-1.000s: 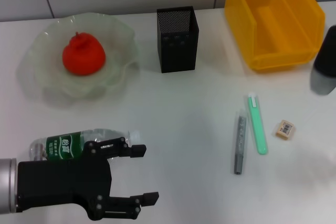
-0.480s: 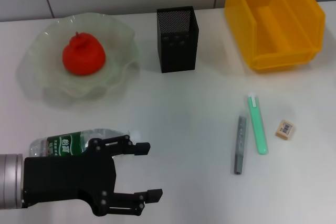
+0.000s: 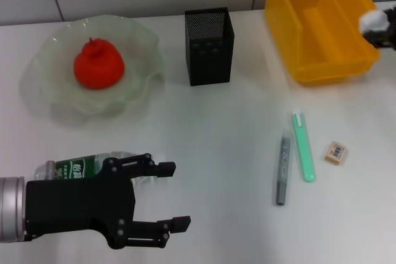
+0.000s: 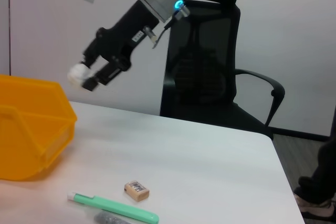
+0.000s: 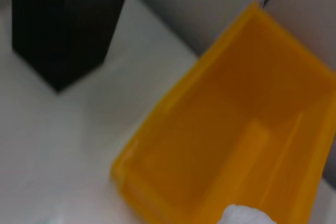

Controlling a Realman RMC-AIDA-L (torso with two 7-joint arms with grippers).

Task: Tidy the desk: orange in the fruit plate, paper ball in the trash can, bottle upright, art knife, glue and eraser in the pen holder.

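The right pincer pinches the paper ball just beside the trash can's outer wall, high enough to clear its rim, while the left pincer hovers wide open over the bench (beside the lying bottle).

Shiny yellow plastic trash can, upper right. Black wire-mesh pen holder, top middle. See-through, glassy green fruit plate with bumpy orange, upper left. Clear crinkly plastic bottle, lower left. Smooth white table.
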